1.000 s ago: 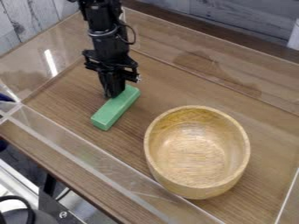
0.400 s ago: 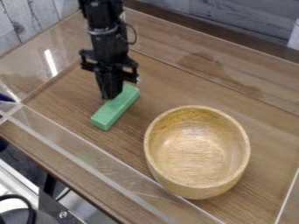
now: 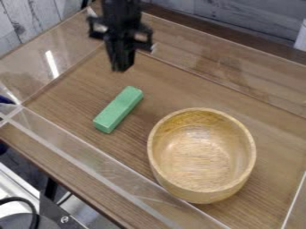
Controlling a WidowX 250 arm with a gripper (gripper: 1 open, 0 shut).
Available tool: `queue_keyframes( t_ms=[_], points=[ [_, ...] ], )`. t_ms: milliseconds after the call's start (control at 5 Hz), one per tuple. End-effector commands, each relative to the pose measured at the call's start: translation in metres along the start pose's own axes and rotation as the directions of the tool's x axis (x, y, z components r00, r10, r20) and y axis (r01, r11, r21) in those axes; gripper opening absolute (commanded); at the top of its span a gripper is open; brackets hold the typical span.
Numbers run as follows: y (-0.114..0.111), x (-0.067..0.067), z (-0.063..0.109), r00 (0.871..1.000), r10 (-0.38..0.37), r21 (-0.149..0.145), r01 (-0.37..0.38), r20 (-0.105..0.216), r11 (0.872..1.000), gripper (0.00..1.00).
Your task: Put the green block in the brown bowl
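Note:
The green block point(image 3: 118, 109) lies flat on the wooden table, left of centre, with nothing touching it. To its lower right stands the brown bowl point(image 3: 202, 153), upright and with nothing inside. My gripper point(image 3: 120, 63) hangs in the air well above and behind the block, fingers pointing down and pressed together, holding nothing. It looks a little blurred.
A clear plastic wall point(image 3: 72, 156) runs along the front and left of the wooden table point(image 3: 216, 80). A pale wooden wall stands at the far left behind the arm.
My gripper has risen from the block's far end and now hangs well above it. The block stays on the table where it was; the bowl has not moved.

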State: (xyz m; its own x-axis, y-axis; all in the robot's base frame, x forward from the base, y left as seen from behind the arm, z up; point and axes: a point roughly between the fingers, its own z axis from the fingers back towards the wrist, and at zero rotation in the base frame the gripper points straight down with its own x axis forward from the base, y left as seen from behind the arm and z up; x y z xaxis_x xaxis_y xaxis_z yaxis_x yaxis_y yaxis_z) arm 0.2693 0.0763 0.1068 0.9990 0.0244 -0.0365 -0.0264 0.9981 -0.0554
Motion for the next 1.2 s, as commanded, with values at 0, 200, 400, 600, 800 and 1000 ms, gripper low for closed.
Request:
queue_keyframes(
  t_ms=[0, 200, 400, 600, 800, 1000],
  points=[
    [0.01, 0.003, 0.001, 0.998, -0.005, 0.03, 0.003, 0.063, 1.0, 1.0],
    [0.02, 0.001, -0.016, 0.999, -0.006, 0.039, 0.004, 0.047, 0.999, 1.0],
    [0.023, 0.002, -0.025, 0.999, -0.006, 0.045, 0.004, 0.036, 0.999, 1.0],
    [0.03, -0.001, -0.036, 1.0, -0.003, 0.058, 0.001, 0.027, 0.998, 1.0],
    [0.036, -0.004, -0.047, 1.0, 0.0, 0.067, -0.001, 0.015, 0.998, 1.0],
    [0.042, -0.007, -0.059, 1.0, 0.002, 0.075, -0.002, 0.008, 0.997, 1.0]
  ],
)
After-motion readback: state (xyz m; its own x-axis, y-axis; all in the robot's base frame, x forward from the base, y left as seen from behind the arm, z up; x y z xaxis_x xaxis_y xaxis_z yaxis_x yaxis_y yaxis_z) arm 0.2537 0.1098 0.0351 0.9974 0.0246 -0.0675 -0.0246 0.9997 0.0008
